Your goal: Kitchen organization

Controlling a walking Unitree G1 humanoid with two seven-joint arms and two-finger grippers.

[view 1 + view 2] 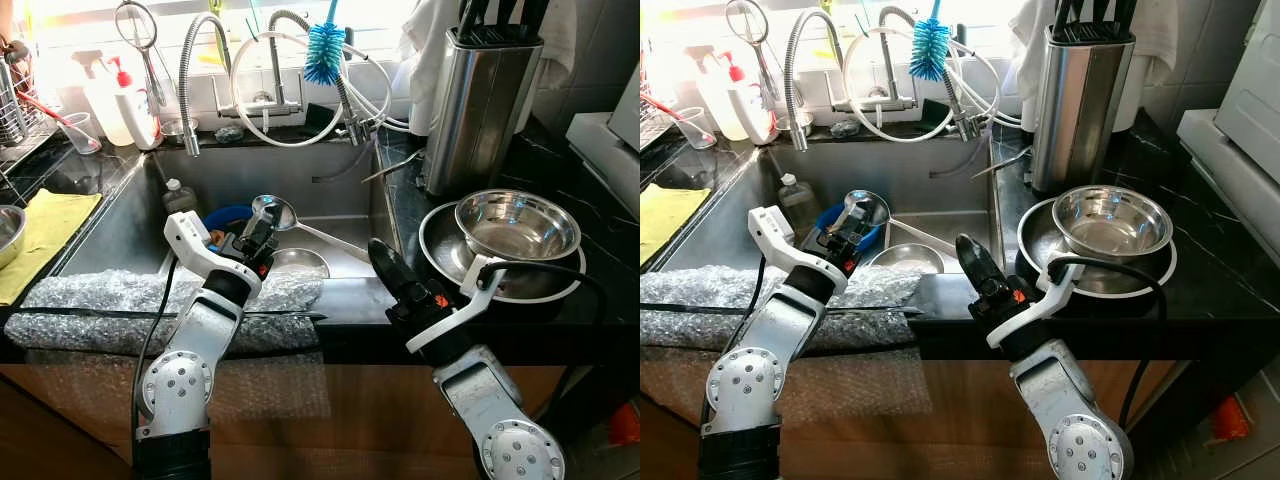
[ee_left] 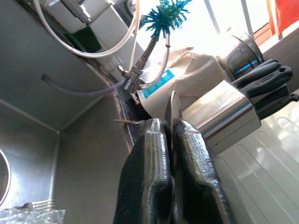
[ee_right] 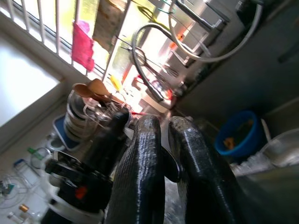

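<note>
Over the steel sink (image 1: 340, 185), my left gripper (image 1: 258, 232) is shut on a steel ladle (image 1: 272, 211) at the rim of its bowl. The ladle's handle runs right across the sink. In the left wrist view a thin metal edge (image 2: 173, 109) sticks out between the closed fingers (image 2: 149, 172). My right gripper (image 1: 385, 262) hovers shut over the sink's right front corner, with the end of the ladle's handle in it. Its fingers (image 3: 145, 158) are pressed close together in the right wrist view. A steel bowl (image 1: 517, 222) sits in a wider steel bowl (image 1: 440, 240) on the black counter to the right.
A blue bowl (image 1: 228, 215) and a steel bowl (image 1: 300, 262) lie in the sink. Bubble wrap (image 1: 120, 305) covers the front edge. A knife block (image 1: 480, 100) stands at the back right, taps and a blue brush (image 1: 325, 50) behind. A yellow cloth (image 1: 50, 225) lies left.
</note>
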